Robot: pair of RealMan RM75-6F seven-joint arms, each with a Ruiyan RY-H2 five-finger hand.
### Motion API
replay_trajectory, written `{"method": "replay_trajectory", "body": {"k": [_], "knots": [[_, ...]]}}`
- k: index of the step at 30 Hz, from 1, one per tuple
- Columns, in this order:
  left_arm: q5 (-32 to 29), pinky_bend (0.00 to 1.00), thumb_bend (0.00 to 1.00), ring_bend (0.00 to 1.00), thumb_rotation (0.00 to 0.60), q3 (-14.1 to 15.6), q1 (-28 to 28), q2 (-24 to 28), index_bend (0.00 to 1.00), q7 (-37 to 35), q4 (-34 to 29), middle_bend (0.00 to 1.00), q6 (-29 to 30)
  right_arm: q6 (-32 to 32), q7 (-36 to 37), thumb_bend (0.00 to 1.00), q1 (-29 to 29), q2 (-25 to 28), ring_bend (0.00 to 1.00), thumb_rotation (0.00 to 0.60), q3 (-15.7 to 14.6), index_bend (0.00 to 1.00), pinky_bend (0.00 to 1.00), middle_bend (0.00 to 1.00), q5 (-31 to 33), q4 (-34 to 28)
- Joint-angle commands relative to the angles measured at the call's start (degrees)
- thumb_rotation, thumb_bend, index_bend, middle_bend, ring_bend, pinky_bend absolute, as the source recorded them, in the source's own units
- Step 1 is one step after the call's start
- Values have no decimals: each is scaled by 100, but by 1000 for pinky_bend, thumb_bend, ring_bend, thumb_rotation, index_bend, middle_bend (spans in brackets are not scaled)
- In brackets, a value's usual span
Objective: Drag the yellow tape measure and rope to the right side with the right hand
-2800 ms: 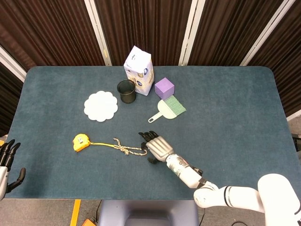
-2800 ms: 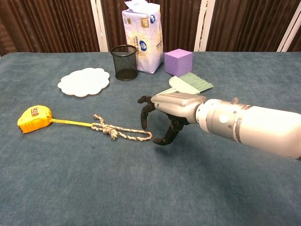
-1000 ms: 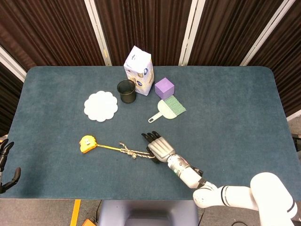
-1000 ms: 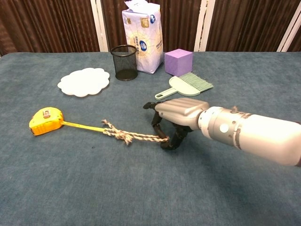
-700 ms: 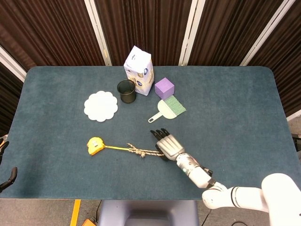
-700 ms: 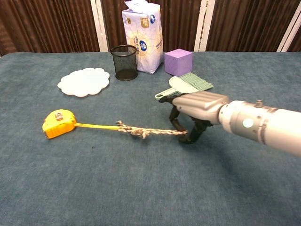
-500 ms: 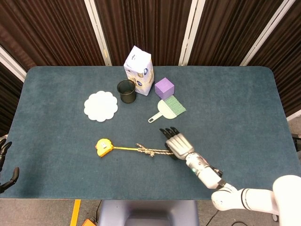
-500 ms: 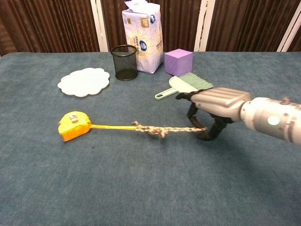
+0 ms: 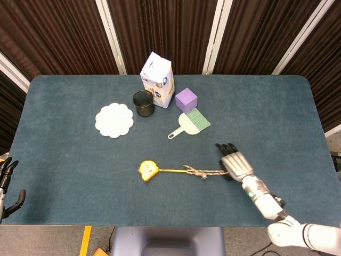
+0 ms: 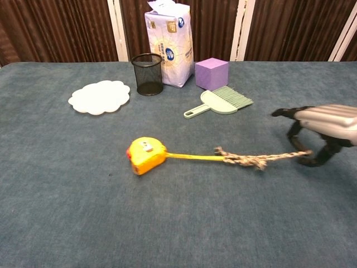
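On the blue table [image 9: 277,117], right of centre, the right hand [image 9: 236,162] pinches the rope's [image 10: 262,160] end between curled fingers, the line running taut leftward to the yellow tape measure [image 10: 145,155] lying mid-table, while the left hand [image 9: 7,184] hangs at the table's left edge, fingers loosely apart, holding nothing.

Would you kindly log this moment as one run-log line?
right hand: holds rope end | rope: taut, tied to tape blade | tape: mid-table, below brush | left hand: idle at table's left edge
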Motion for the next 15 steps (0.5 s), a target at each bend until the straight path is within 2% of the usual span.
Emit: {"method": "replay_trajectory", "body": {"k": [1,9,15], "knots": [[-7,74,465,0,600,-5,5,-4,46,6,1,0,10,131,556,438,-392,277,0,600,-147,824,0,14,-149,364],[18,74,465,0,600,11,4,-18,47,91,-36,0,4,268,1342,438,-924,467,0,600,-136,829,0,14,-202,1102],[9,75,466,0,600,8,-28,-22,47,103,-39,0,-54,307,1952,439,-1286,586,0,600,2,830,0,14,-107,1617]]}}
